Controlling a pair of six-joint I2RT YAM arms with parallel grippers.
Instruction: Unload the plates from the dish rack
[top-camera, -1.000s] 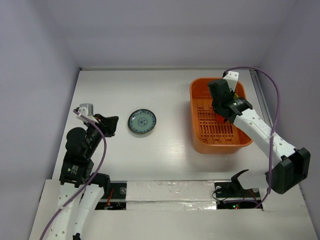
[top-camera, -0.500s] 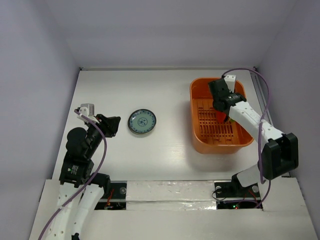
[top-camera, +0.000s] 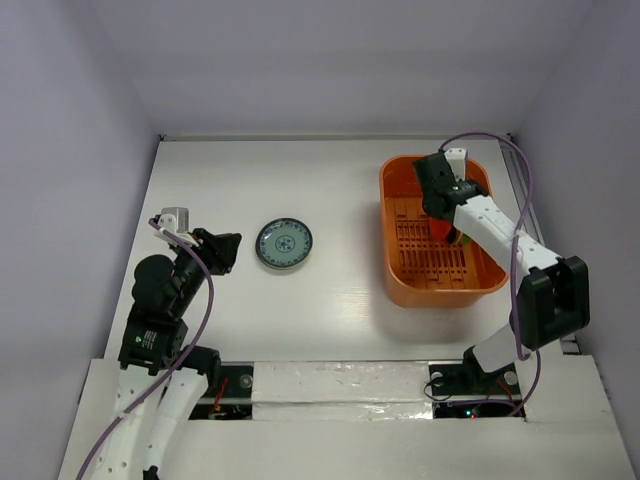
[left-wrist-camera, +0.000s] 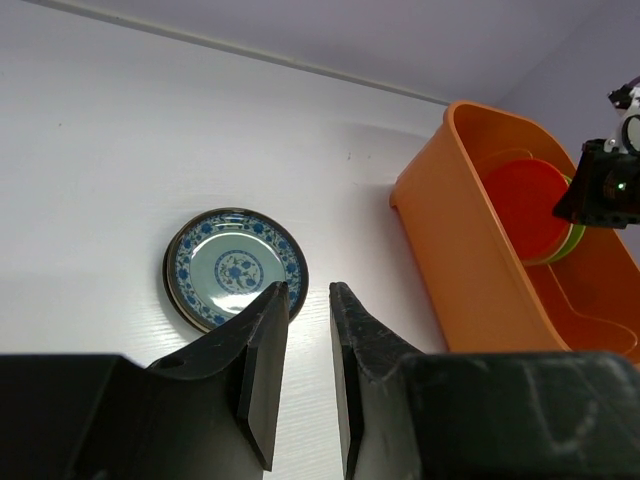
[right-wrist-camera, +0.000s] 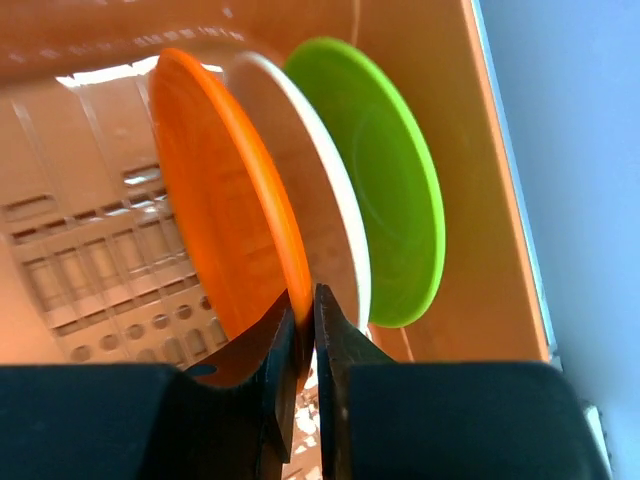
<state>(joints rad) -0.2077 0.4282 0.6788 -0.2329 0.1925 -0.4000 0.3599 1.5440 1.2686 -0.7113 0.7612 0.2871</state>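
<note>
**Orange-red plate pinched at the rim by your right claw**

Orange-red plate (right-wrist-camera: 215, 200) stands on edge in the dish rack (top-camera: 400, 290), and your right claw (right-wrist-camera: 303, 310) is clenched on its rim. One finger lies on the plate's open face. The other is slipped into the thin gap behind it. Directly behind the gripped plate, on the far side of that inner finger, stands the cream plate (right-wrist-camera: 325, 200), also upright and very close. Beyond the cream one, farthest from the claw and nearest the rack wall, leans the lime green plate (right-wrist-camera: 390, 180). The ribbed, slotted floor of the rack shows on the open side of the claw, in front of the orange-red face.

Your left claw (left-wrist-camera: 308, 300) is well apart from the rack, over the white table (left-wrist-camera: 120, 150). Its fingers are parted by a narrow gap and they grasp nothing. The blue-green patterned plate (left-wrist-camera: 236, 268) lies flat on the table just ahead of the fingertips, a little to their left side. Whether the tips touch its rim cannot be told. The rack sits off to that claw's right.
</note>
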